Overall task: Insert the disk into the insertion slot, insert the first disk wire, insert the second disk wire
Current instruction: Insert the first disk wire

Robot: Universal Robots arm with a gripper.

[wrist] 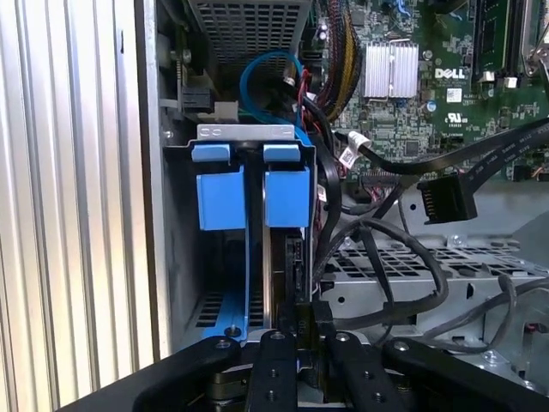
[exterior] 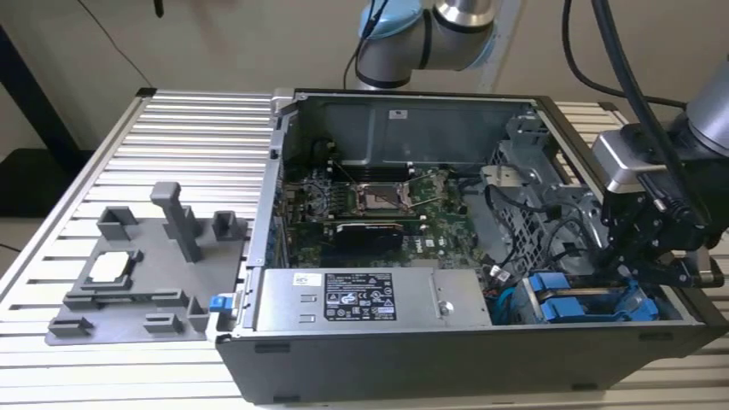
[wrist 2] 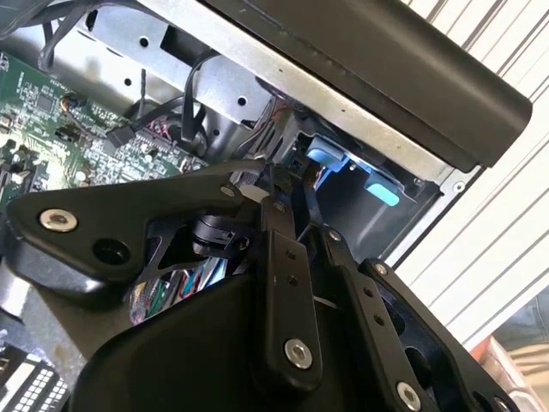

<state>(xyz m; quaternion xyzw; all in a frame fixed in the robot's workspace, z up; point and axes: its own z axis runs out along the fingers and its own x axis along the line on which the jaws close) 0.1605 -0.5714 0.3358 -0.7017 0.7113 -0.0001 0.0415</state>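
Note:
In the first wrist view the disk (wrist: 286, 257) stands edge-on in the insertion slot (wrist: 249, 132) of the grey drive cage, its blue carrier tab (wrist: 286, 196) at the far end. A second blue carrier (wrist: 220, 199) sits in the bay beside it. My gripper (wrist: 307, 324) is shut on the disk's near edge, fingers close together. The exterior view shows the gripper (exterior: 644, 275) low over the blue carriers (exterior: 564, 301) at the case's front corner on the exterior view's right. A loose black wire connector (wrist: 446, 199) and a blue wire loop (wrist: 257, 73) lie nearby.
The open computer case (exterior: 456, 359) lies on a slatted aluminium table (exterior: 171, 145). Inside are the green motherboard (exterior: 376, 205), a grey power-supply box (exterior: 364, 299) and tangled black cables (wrist: 386, 257). A grey fixture plate (exterior: 137, 273) sits on the exterior view's left.

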